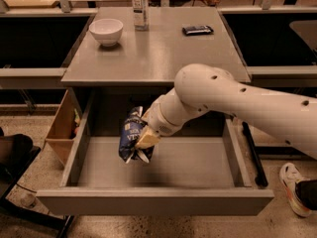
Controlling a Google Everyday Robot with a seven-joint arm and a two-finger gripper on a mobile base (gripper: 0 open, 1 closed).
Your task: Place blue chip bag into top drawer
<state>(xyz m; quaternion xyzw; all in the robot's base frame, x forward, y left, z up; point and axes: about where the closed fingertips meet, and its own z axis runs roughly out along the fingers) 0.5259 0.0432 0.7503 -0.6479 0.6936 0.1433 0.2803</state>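
camera view, hand gripping blue chip bag over open top drawer, white print unreadable

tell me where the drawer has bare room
The top drawer floor is bare from the blue chip bag to its right wall and along the front panel. Crowded only left of centre, where the pincer holds the bag.

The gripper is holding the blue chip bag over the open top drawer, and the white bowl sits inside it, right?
No. The camera view shows the white bowl on the desk top, not in the top drawer. The gripper does hold the blue chip bag over that open drawer.
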